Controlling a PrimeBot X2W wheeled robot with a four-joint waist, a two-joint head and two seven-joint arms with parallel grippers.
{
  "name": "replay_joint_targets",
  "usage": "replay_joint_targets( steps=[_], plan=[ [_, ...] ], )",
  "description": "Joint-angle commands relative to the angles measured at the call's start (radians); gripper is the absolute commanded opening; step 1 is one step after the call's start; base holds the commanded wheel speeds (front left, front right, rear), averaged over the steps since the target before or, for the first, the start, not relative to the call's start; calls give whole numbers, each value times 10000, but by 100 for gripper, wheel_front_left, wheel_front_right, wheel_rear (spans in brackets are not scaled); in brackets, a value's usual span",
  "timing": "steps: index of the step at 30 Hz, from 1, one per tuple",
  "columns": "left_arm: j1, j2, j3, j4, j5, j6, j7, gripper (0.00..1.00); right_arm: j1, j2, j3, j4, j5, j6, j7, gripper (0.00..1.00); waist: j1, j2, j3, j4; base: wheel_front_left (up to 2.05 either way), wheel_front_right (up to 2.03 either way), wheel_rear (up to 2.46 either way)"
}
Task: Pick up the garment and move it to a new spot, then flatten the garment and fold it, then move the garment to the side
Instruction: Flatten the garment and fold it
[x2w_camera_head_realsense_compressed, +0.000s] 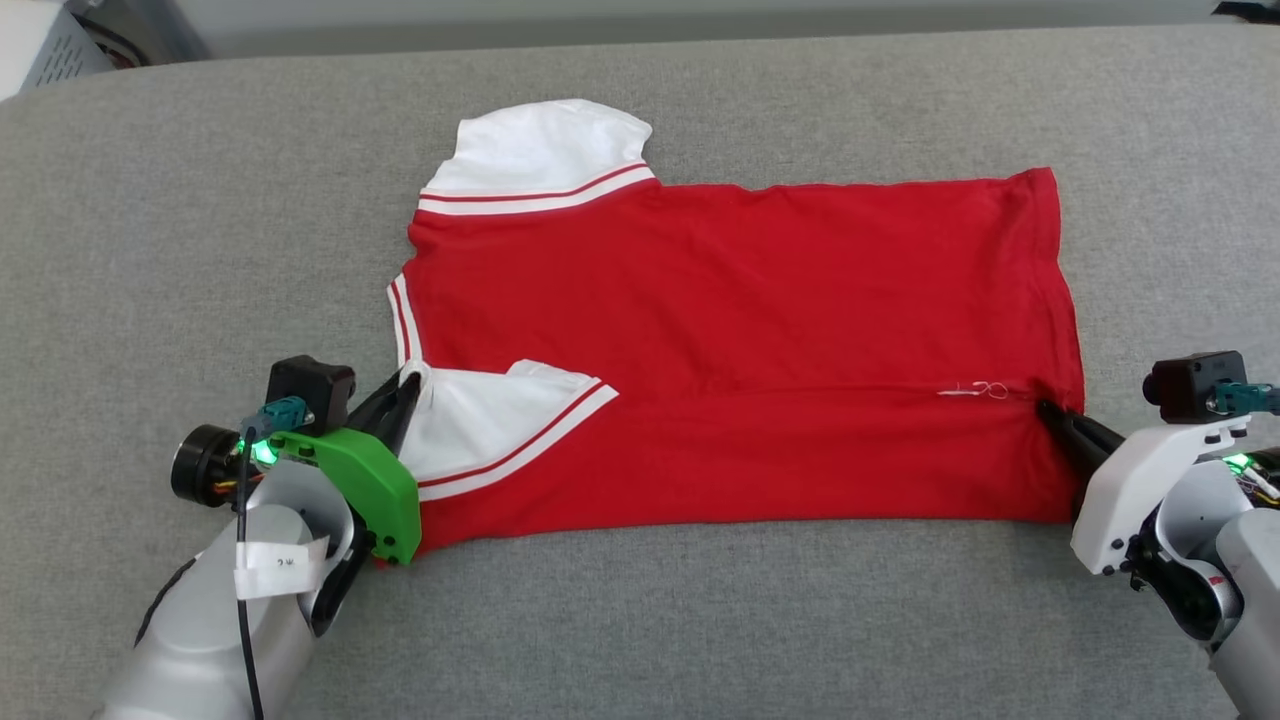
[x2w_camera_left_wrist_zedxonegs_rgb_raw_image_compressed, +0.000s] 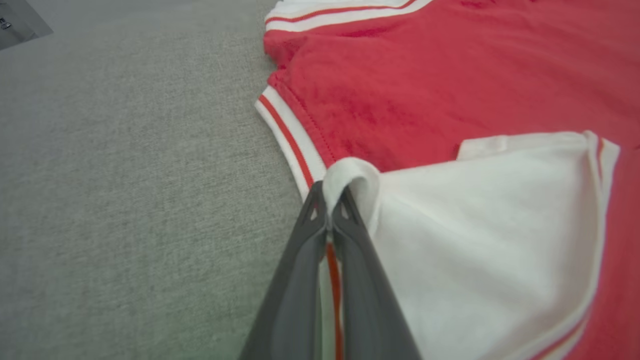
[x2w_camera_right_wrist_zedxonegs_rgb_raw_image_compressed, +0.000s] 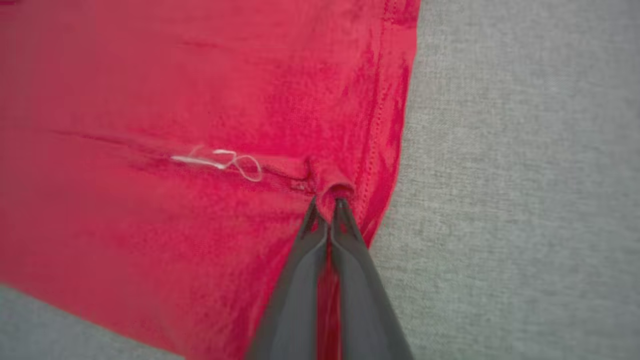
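Grey woven cloth covers the whole tabletop (x2w_camera_head_realsense_compressed: 150, 250), and both arms come in from the near corners, forearms low and angled inward toward the shirt.

On the near left, the left end effector (x2w_camera_head_realsense_compressed: 408, 378) has its two dark fingers pressed together on a little roll of white fabric at the tip of the near sleeve (x2w_camera_head_realsense_compressed: 490, 420). The left wrist view shows it well: the white edge loops right over the fingertips of the left end effector (x2w_camera_left_wrist_zedxonegs_rgb_raw_image_compressed: 330, 200).

On the near right, the right end effector (x2w_camera_head_realsense_compressed: 1045, 407) is pinched tight on a small pucker of red at the hem side. In the right wrist view the fabric bunches up just past the right end effector (x2w_camera_right_wrist_zedxonegs_rgb_raw_image_compressed: 327, 205), and a loose white thread (x2w_camera_right_wrist_zedxonegs_rgb_raw_image_compressed: 220, 161) sits just beside it.

Between them the garment (x2w_camera_head_realsense_compressed: 720, 330) lies flat across the middle of the tabletop, collar end to the left, with its near strip folded over onto the body so the near sleeve lies on top of the red. The striped collar trim (x2w_camera_head_realsense_compressed: 400, 320) peeks out at the left edge. Further back, the far sleeve (x2w_camera_head_realsense_compressed: 540, 150) sticks out white.

Way off at the far left corner, past the tabletop, there's a pale vented box (x2w_camera_head_realsense_compressed: 50, 45).
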Motion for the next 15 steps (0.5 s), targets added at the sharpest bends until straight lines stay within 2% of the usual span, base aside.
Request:
replay_joint_targets(
  steps=[1,8,10,11,15],
  plan=[
    [-206,-53,-211,215,-182,-26,-131,0,-210,98,93,229,-77,-6,-112,0,-2,0,205,-45,0,0,0],
    [-458,-157,-1053,831,-766,-29,-464,0,-395,259,559,902,-15,-6,-470,0,-2,0,138,1,0,0,0],
    [-520,-166,-1210,966,-883,-29,-531,100,-390,234,616,973,9,-6,-629,41,-2,0,8,39,0,0,0],
    [-558,-147,-1264,1008,-927,-29,-570,100,-381,189,645,949,-20,-6,-758,100,-2,0,-76,63,0,0,0],
    [-677,81,-1415,1031,-992,-29,-658,100,-217,36,571,662,-3,-6,-1176,100,-2,0,-504,140,0,0,0]
  ],
)
